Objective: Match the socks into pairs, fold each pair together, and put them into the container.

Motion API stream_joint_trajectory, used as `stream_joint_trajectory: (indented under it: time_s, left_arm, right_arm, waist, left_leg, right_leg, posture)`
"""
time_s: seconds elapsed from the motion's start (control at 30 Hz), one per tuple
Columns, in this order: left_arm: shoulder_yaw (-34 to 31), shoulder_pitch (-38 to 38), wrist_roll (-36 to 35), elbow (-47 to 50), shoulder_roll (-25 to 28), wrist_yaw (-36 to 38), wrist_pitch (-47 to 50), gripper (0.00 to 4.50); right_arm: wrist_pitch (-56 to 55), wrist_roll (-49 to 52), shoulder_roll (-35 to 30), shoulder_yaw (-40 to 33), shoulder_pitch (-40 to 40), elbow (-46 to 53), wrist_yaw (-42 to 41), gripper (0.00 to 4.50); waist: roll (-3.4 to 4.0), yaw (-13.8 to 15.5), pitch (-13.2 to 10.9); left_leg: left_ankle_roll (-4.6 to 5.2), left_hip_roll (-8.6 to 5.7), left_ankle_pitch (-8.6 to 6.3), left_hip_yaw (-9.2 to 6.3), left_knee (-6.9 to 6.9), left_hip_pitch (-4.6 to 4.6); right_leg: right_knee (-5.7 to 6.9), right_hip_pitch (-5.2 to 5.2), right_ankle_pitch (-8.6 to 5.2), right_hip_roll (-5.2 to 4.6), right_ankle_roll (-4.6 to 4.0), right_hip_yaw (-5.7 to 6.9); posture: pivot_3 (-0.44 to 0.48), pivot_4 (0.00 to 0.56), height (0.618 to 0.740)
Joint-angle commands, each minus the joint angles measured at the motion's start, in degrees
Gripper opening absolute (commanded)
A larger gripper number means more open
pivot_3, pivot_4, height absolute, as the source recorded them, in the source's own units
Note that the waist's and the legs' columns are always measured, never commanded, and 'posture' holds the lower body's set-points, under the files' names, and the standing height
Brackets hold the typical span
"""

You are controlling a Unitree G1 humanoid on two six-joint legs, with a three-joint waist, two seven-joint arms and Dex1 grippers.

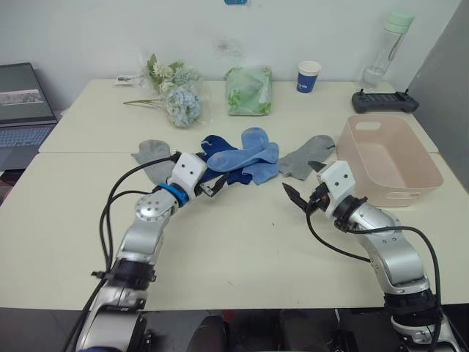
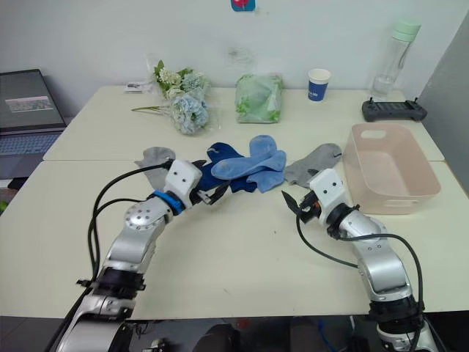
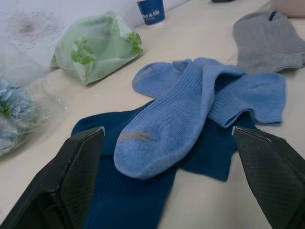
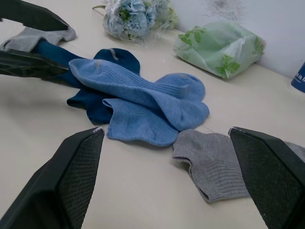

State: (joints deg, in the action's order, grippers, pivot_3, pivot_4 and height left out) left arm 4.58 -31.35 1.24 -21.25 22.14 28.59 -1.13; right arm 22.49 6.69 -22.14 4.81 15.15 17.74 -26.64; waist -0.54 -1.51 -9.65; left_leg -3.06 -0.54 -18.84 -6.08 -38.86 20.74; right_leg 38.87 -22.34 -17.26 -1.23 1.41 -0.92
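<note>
A pale desk (image 1: 242,249) against a white wall carries your work. The socks lie heaped beside the empty pink container (image 1: 389,158): two light blue socks (image 1: 245,155) draped over the navy socks (image 1: 220,172), one grey sock (image 1: 306,156) just beside the tub, the other grey sock (image 1: 152,155) at the heap's far side. Your left hand (image 1: 211,188) sits spread open at the navy edge; your right hand (image 1: 303,189) hangs open near the closer grey sock. Closing the left hand now would catch only air, above the socks.
</note>
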Motion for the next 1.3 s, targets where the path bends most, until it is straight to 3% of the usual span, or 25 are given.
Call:
stream_joint_trajectory:
  time_s: [0.03, 0.07, 0.17, 0.3, 0.57, 0.8, 1.13, 1.3]
  left_arm:
    - [1.38, -4.57, 3.43, -8.95, -0.85, -2.61, -5.45, 4.47]
    - [1.47, -6.13, 3.84, -12.05, -1.36, -3.31, -6.99, 4.47]
    - [1.78, -10.29, 4.91, -20.12, -2.74, -4.67, -10.07, 3.87]
    - [1.45, -13.2, 5.13, -25.65, -3.46, -5.0, -13.26, 2.59]
    - [-0.2, -12.1, 2.54, -22.87, -2.88, -2.61, -14.69, 0.02]
    - [-1.53, -6.66, -2.17, -8.03, -1.06, 3.8, -9.75, 0.02]
    - [-1.58, 18.19, -9.77, 30.6, 9.66, 14.95, 5.53, 0.02]
    - [-2.24, 28.09, -10.5, 37.98, 12.98, 16.6, 7.09, 0.02]
  right_arm:
    - [0.27, -0.25, 0.24, -0.42, -0.08, 2.19, 0.91, 4.5]
    - [0.38, -0.35, 0.31, -0.42, -0.33, 2.44, 1.1, 4.5]
    - [0.57, -0.47, 0.35, -0.54, -1.3, 3.18, 1.37, 4.5]
    - [0.9, -0.51, 0.49, -0.89, -2.39, 4.1, 1.68, 4.5]
    - [1.01, -0.31, 0.97, -1.28, -2.55, 4.2, 2.52, 4.5]
    - [0.54, -0.22, 1.38, -0.82, -2.63, 3.56, 2.03, 4.5]
    - [-3.05, -2.23, -4.74, 3.56, -5.54, 4.94, -4.89, 4.5]
    - [-5.33, -3.08, -5.91, 6.26, -6.36, 4.18, -7.92, 4.5]
  waist:
    - [0.0, 0.0, 0.0]
    - [0.0, -0.02, 0.0]
    - [0.0, -0.02, 0.0]
    - [0.0, -0.07, 0.0]
    - [0.0, -0.16, 0.0]
    - [0.0, -0.19, 0.0]
    - [0.03, -0.2, 0.01]
    - [0.03, 0.02, 0.01]
  left_leg:
    - [0.0, 0.0, 0.0, 0.01, 0.0, 0.0]
    - [0.01, -0.02, 0.0, 0.02, -0.01, 0.0]
    - [0.04, -0.04, 0.02, 0.03, -0.02, 0.0]
    - [0.05, -0.04, 0.03, 0.02, -0.02, 0.0]
    - [0.02, -0.03, 0.06, 0.02, -0.03, 0.0]
    - [0.02, -0.02, 0.07, 0.03, -0.03, 0.01]
    - [0.01, 0.05, 0.07, -0.03, -0.01, 0.0]
    - [0.19, 0.04, 0.0, -0.06, -0.01, -0.05]
  right_leg:
    - [0.01, 0.0, 0.0, 0.0, 0.0, 0.01]
    - [0.01, 0.0, 0.0, 0.0, 0.0, 0.04]
    - [0.04, 0.0, 0.0, -0.01, 0.0, 0.05]
    - [0.06, 0.0, 0.0, -0.01, 0.0, 0.07]
    - [0.1, -0.04, 0.0, -0.01, 0.0, 0.05]
    - [0.1, -0.04, 0.0, -0.01, 0.0, 0.0]
    - [0.1, 0.0, 0.01, 0.0, -0.01, -0.04]
    - [0.12, 0.07, 0.02, -0.01, -0.02, -0.01]
  posture:
    - [0.0, 0.15, 0.74]
    - [0.0, 0.15, 0.74]
    - [0.0, 0.15, 0.74]
    - [0.0, 0.15, 0.74]
    - [0.0, 0.15, 0.74]
    - [0.0, 0.15, 0.74]
    - [0.0, 0.15, 0.74]
    - [0.0, 0.15, 0.74]
